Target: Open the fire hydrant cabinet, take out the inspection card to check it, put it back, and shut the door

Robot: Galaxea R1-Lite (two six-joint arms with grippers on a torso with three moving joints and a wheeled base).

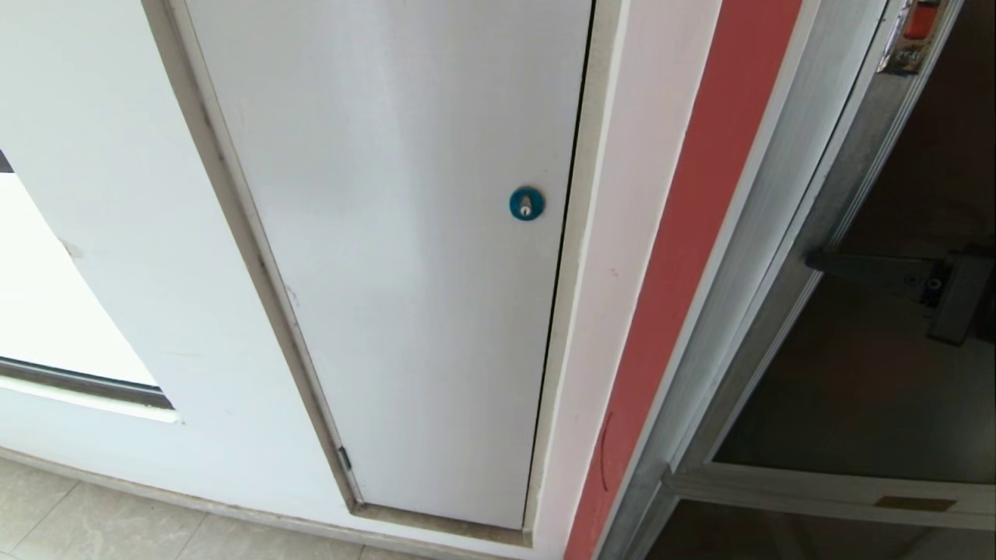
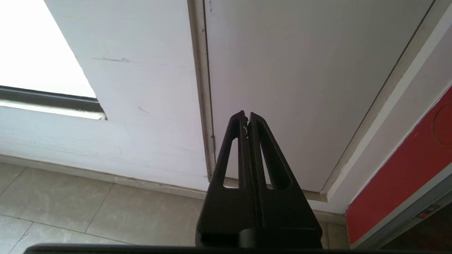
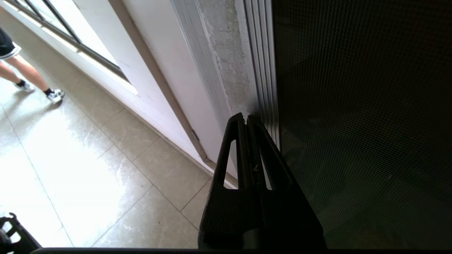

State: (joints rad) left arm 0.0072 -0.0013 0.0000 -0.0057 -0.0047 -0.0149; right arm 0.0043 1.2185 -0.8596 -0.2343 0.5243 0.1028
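Nearest, pale beige floor tiles [image 3: 106, 169] with thin grout lines run up to the foot of a white wall [image 1: 117, 233], and a person's legs [image 3: 24, 76] in white shoes stand on them well away from the fire hydrant cabinet [image 1: 747, 257]. The left gripper [image 2: 247, 118] hangs with its black fingers pressed together, pointing at the lower part of the plain white panel [image 1: 389, 233], which sits to the left of the cabinet and carries a round blue lock [image 1: 527, 204]. A red strip [image 1: 685, 257] runs between that panel's frame and the cabinet's silver aluminium frame. The right gripper [image 3: 246, 120], fingers likewise together and holding nothing, is just beside the door [image 3: 363, 123], at its ribbed silver edge; whether it touches cannot be told. The door's dark tinted glass is shut, with a small red latch [image 1: 921, 19] high on its frame. A small brass-coloured plate [image 1: 914, 503] sits on the lower crossbar; no writing on it is legible. The inspection card is not visible.
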